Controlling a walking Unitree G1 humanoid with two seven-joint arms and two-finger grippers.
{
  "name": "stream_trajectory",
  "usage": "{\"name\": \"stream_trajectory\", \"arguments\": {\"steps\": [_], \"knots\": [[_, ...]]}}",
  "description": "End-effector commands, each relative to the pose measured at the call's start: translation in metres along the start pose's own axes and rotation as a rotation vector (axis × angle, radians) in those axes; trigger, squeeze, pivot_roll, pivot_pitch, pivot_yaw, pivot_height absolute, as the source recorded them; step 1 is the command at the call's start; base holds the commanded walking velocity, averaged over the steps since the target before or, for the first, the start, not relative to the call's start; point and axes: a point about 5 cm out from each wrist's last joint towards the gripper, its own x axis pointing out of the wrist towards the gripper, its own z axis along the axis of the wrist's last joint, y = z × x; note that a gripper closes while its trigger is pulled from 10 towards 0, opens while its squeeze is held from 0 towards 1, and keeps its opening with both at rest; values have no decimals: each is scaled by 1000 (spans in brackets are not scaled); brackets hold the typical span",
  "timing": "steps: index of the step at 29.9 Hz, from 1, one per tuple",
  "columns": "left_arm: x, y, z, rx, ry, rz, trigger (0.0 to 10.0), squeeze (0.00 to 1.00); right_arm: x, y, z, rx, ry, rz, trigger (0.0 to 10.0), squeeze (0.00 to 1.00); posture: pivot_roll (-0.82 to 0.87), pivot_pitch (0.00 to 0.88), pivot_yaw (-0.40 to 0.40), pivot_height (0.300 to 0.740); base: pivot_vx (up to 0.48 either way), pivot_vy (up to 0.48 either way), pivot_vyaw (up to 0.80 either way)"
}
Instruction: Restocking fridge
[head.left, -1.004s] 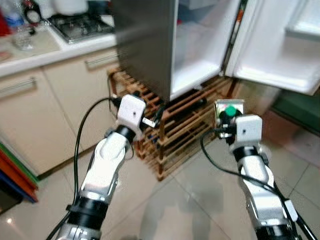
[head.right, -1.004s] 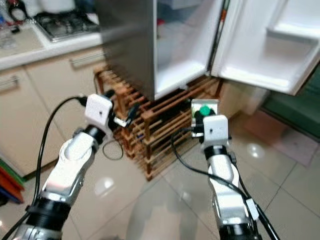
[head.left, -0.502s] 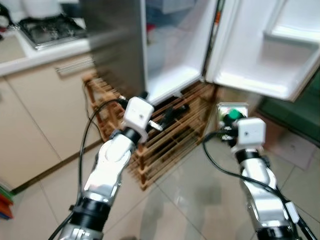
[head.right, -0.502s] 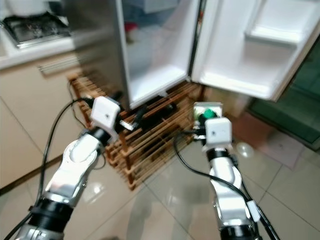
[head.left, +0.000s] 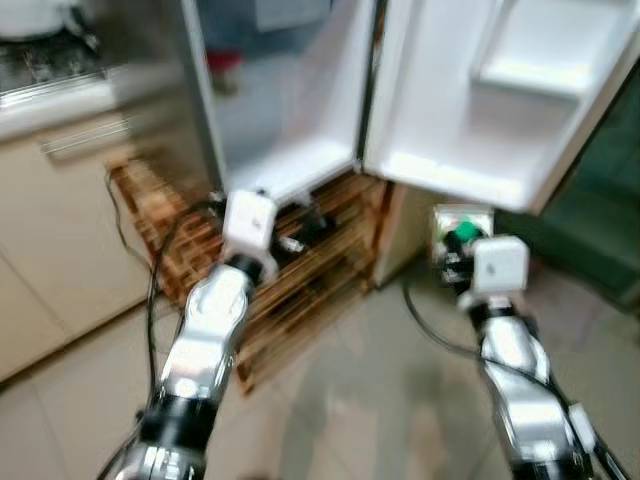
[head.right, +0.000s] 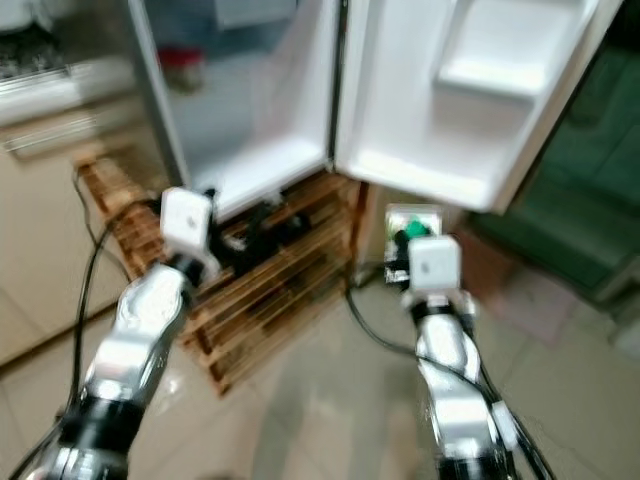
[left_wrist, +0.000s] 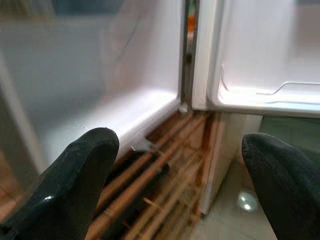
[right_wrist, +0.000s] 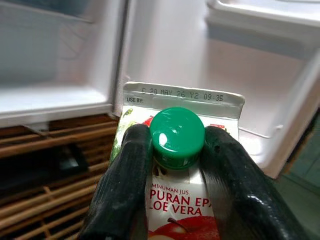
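Juice carton (right_wrist: 182, 165), green-capped: clamped at the neck by the right gripper (right_wrist: 175, 150), carried low before the open fridge (head.left: 300, 150). Left gripper (left_wrist: 185, 165): fingers spread, nothing held. Carton is best kept upright and raised level with a door shelf (head.left: 470, 180) before release.

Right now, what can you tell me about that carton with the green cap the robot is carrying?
The juice carton is a gable-topped paper box with a round, glossy green screw cap below its sealed top ridge. That ridge bears a printed use-by date, and apple pictures show on the front. The right gripper is shut on it, its black fingers pinching either side of the cap. It is held upright in the air before the open fridge door, above the tiled floor.
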Motion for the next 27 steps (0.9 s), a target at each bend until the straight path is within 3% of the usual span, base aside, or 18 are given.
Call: {"name": "stream_trajectory", "arguments": {"steps": [1, 8, 12, 21, 27], "knots": [[1, -5, -6, -56, 42, 12, 10000, 0, 0, -9, 3, -5, -10, -25, 0, 0, 13, 11, 4, 724, 371, -300, 0], [-1, 0, -18, -35, 112, 52, 10000, 0, 0, -6, 3, 5, -11, -10, 0, 0, 16, 10, 3, 724, 244, -220, 0], [-1, 1, -18, -23, 113, 70, 10000, 0, 1, -6, 2, -10, -1, -6, 0, 0, 15, 9, 4, 724, 0, 0, 784], [1, -5, -6, 9, 39, 47, 10000, 0, 1, -7, -1, -14, 13, -7, 0, 0, 14, 2, 2, 724, 0, 0, 736], [1, -10, 0, 23, 2, 48, 10000, 0, 2, -8, -2, -20, 21, -4, 0, 0, 16, 0, -1, 724, 328, -200, 694]]}}
